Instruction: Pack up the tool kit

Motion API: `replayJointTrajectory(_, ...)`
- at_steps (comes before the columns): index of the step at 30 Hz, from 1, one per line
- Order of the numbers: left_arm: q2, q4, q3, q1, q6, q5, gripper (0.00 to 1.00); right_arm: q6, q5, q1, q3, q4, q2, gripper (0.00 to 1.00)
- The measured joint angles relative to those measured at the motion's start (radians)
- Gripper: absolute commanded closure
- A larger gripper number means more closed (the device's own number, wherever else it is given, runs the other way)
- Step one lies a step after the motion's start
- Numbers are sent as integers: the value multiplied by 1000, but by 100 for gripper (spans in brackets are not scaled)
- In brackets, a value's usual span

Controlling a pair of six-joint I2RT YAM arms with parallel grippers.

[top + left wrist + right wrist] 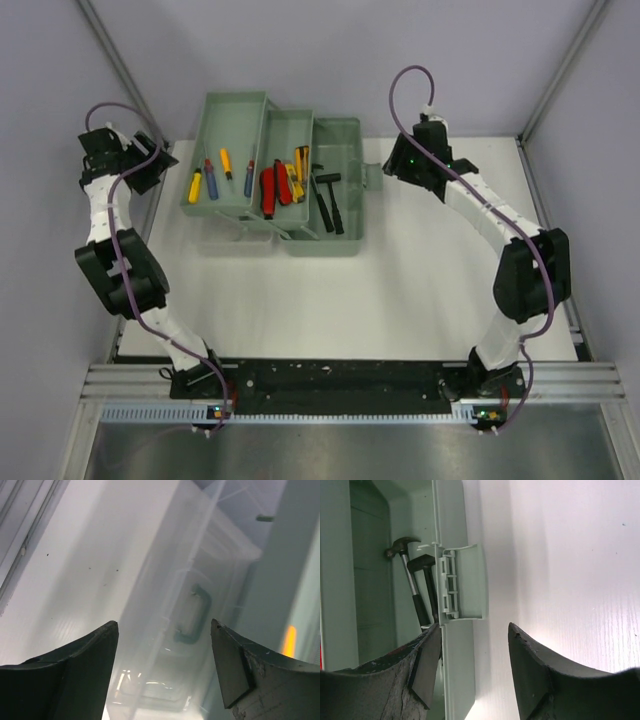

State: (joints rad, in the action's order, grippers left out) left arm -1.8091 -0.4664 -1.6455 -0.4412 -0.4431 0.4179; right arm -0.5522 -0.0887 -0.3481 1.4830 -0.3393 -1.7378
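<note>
Top overhead, facing down; wrists close — all seemingly share toolbox (348, 140).

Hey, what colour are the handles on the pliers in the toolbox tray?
Red. The pliers show best in the top external view.

One pale sage-green rectangular plastic toolbox (345, 140) with tiered trays. Inside it: four small screwdrivers (210, 178) with coloured handles, two red-handled pliers (267, 190), two yellow utility knives (301, 160), two black hammers (337, 210).

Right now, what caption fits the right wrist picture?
Open right gripper hovers beside the toolbox latch, two hammers inside.
</note>
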Motion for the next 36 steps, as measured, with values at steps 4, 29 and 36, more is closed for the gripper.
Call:
replayJointTrajectory(4, -87, 16, -4, -16, 42, 60, 34, -30, 42, 29, -5, -5, 0, 47)
replayJointTrajectory(29, -197, 114, 124, 78, 267, 157, 57, -130, 158, 71, -96, -6, -6, 50)
replayJointTrajectory(36, -196, 119, 127, 84, 284, 142, 100, -148, 173, 72, -116, -6, -7, 51)
